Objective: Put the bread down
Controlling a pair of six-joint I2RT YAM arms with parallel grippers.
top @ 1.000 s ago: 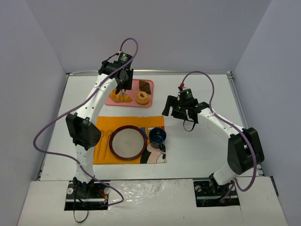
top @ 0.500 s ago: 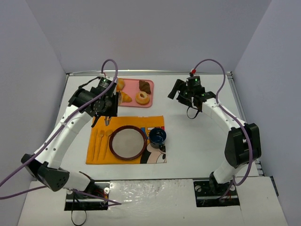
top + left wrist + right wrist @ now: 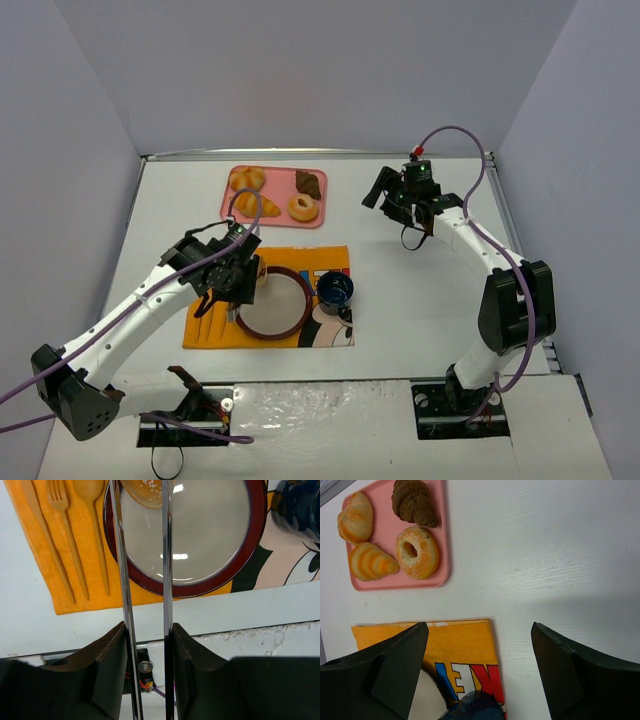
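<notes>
My left gripper (image 3: 147, 640) is shut on a pair of metal tongs (image 3: 167, 555). The tong tips hold the bread (image 3: 145, 491), a small golden-brown bun, over the far-left edge of the red-rimmed plate (image 3: 240, 560). In the top view the left gripper (image 3: 236, 277) is at the plate's (image 3: 243, 315) left rim, with the bread (image 3: 259, 271) just showing beside it. My right gripper (image 3: 479, 630) is open and empty, and it hovers over the bare table right of the pink tray (image 3: 283, 215).
The pink tray (image 3: 442, 540) holds a split bun (image 3: 355, 516), a croissant (image 3: 370, 562), a ring doughnut (image 3: 416, 552) and a brown pastry (image 3: 414, 501). The plate sits on an orange placemat (image 3: 330, 262) with a blue cup (image 3: 335, 289) and a wooden fork (image 3: 65, 530) and spoon (image 3: 95, 525).
My left arm has swung from the pink tray down to the plate, carrying the bread in the tongs. My right arm has moved back and to the right.
</notes>
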